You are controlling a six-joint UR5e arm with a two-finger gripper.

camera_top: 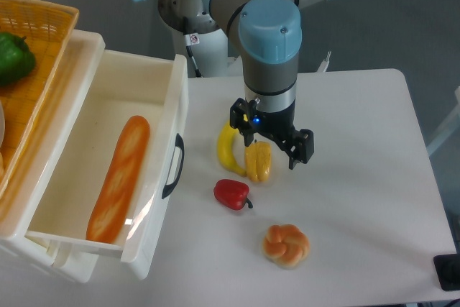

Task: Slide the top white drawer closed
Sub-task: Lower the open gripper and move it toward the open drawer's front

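Braided bun (286,244) nearest, top white drawer (108,170) pulled out holding a baguette (119,177), jaws spread above the corn (259,161).

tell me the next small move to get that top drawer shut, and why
Probably swing the gripper left toward the black handle. The top white drawer stands pulled far out with a baguette inside, while the gripper hangs above the banana and corn, apart from the drawer front.

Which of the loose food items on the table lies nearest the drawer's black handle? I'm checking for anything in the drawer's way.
The shiny red bell pepper, just right of the black curved handle. The yellow banana, yellow corn cob and braided bun lie farther right.
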